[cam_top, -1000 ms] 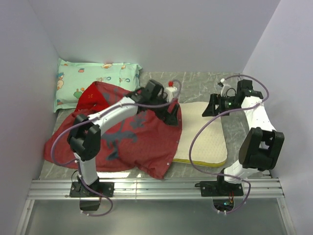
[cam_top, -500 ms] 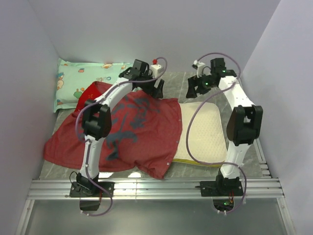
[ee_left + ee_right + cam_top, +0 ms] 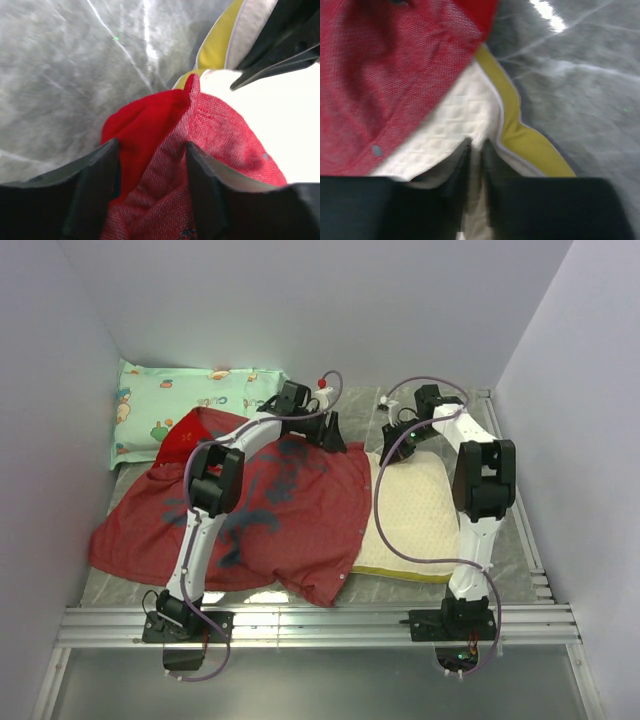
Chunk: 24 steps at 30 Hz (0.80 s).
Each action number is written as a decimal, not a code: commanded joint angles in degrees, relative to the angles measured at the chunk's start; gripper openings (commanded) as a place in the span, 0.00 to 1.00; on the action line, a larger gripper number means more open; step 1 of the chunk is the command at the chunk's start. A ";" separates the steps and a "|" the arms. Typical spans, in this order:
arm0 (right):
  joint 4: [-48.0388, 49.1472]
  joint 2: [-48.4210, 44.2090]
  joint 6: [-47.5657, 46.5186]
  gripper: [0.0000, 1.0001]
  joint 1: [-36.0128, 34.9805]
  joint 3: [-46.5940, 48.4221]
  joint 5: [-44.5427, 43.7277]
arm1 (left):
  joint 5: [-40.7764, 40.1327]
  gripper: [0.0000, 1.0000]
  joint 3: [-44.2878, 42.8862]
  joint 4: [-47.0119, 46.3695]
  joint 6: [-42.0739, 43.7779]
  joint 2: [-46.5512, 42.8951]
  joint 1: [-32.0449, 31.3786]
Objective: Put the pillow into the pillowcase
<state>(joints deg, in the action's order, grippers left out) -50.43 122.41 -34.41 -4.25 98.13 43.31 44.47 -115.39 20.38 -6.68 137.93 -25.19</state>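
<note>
Both arms at the far edge, one on the pillowcase, one on the pillow corner.
The pillow [image 3: 420, 510] lies flat on the grey table [image 3: 400, 405], right of centre, almost all of it outside the pillowcase [image 3: 265, 510]. The red pillowcase is spread to its left, its right edge lapping onto the pillow's left side. The left gripper [image 3: 152, 147] is at the far right corner of the pillowcase, fingers apart with bunched red cloth filling the gap; can't tell if it's truly clamped. The right gripper [image 3: 475, 147] is on the pillow's far left corner, fingers nearly together and pinching cream dimpled fabric just inside the yellow band. A mint-green pillow [image 3: 185, 405] sits at far left against the wall.
</note>
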 commanded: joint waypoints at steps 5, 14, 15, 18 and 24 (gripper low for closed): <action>-3.72 -6.02 -3.48 0.00 -1.99 -0.38 11.35 | 14.85 0.44 0.07 -3.68 -6.77 0.33 -1.09; 3.68 -22.11 -0.83 0.00 -6.64 -9.88 12.94 | 18.55 0.00 7.38 -11.76 -14.14 -11.00 -3.72; 3.24 -24.82 -1.00 0.00 -7.17 -10.41 13.11 | 18.90 0.00 7.29 -14.64 -16.07 -11.80 -4.07; -0.09 -29.66 -3.20 0.00 -8.49 -10.32 12.68 | 20.48 0.00 7.64 -23.68 -28.09 -14.79 -4.87; 0.41 -36.26 -4.00 0.00 -8.67 -12.34 11.45 | 20.05 0.00 8.61 -46.81 -51.13 -18.57 -6.45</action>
<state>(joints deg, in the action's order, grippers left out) -53.10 88.92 -37.69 -12.19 87.22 50.89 61.39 -105.73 -7.07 -42.15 124.79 -28.67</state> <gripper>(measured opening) 0.012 0.053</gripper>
